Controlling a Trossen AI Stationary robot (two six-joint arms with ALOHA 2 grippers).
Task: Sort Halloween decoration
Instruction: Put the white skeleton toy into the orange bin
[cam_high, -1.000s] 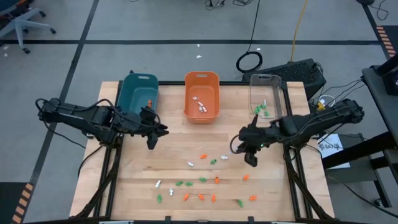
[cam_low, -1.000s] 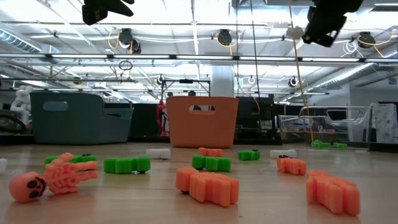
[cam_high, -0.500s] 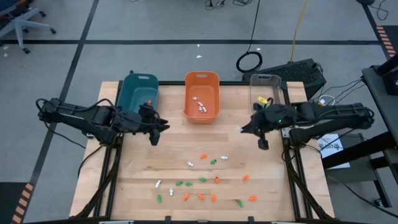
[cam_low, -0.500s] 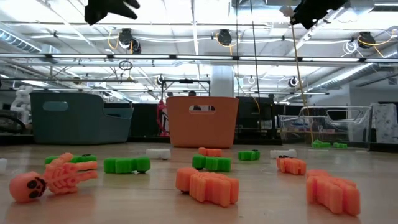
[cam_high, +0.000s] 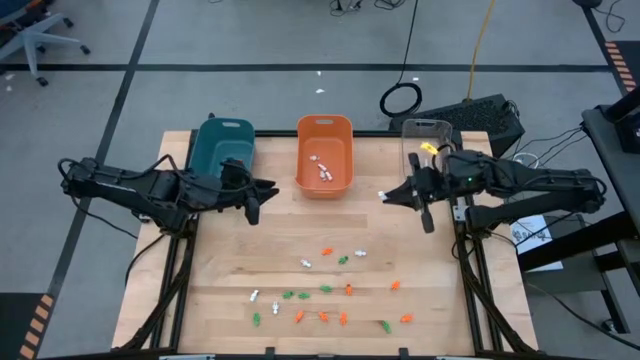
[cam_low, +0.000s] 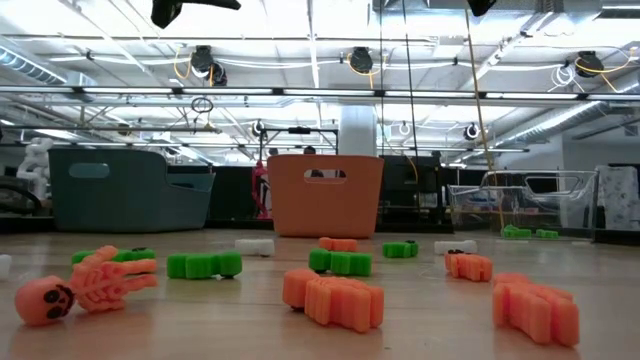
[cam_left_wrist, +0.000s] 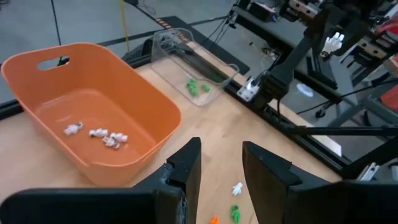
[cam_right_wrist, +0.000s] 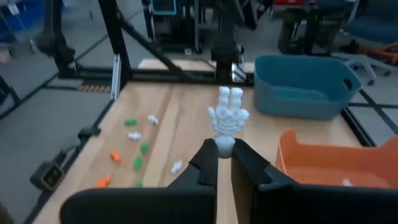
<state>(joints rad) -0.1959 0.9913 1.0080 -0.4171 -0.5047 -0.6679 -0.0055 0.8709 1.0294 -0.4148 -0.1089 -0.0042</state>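
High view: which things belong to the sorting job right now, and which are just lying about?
Job:
- white skeleton figure, pinched in the right gripper
- left gripper, open and empty
- loose trinkets on the table
- orange bin with white pieces
- clear bin with green pieces
- teal bin

Lying about:
- cable coil on the floor
- office chair

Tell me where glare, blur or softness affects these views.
Low view: ceiling lights blow out to white, and the nearest orange skeleton trinket looks soft. Right wrist view: the white skeleton figure held in the right gripper is slightly blurred. High view: even light, faint shadows.
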